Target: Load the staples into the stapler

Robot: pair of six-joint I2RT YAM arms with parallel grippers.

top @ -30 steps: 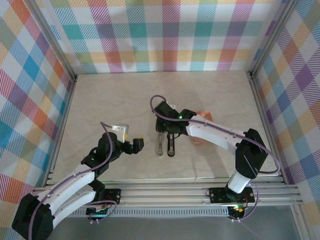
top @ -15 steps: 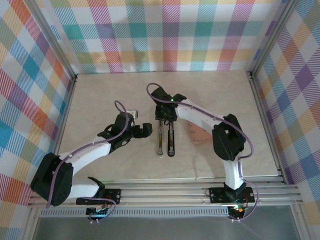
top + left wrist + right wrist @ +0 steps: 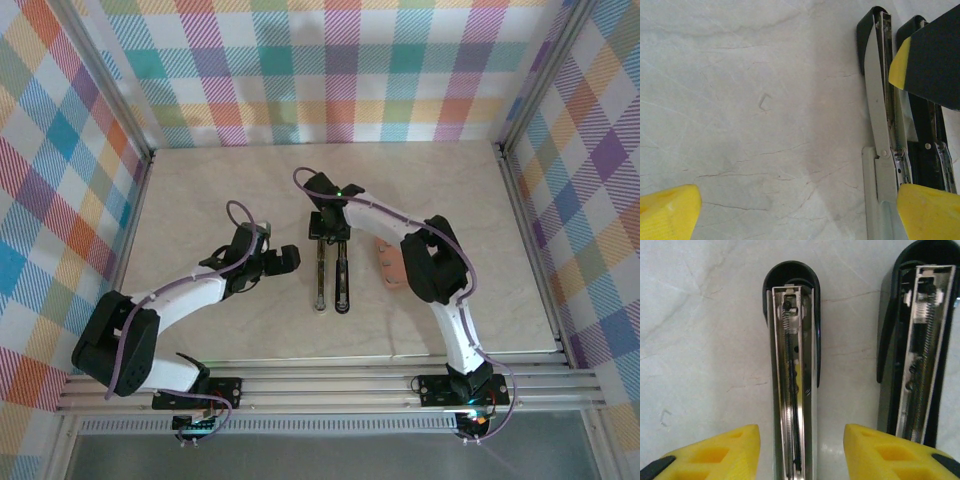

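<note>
Shows stapler (image 3: pixel 342 285) opened flat, axis near-to-far. Finds left gripper (image 3: pixel 287 260) spread wide, right gripper (image 3: pixel 801 445) parted astride it. Reveals loose staple (image 3: pixel 765 102) from left wrist.

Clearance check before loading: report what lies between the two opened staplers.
Bare table, in the right wrist view, between grey stapler and black stapler.

Two staplers are laid open near the middle of the table, one grey and one black, set side by side, running between the far and near edges. Each magazine channel (image 3: pixel 792 370) is turned upward with the spring exposed. One loose staple (image 3: pixel 765 102) is seen flat on the table beside the grey stapler, apart from it.
</note>
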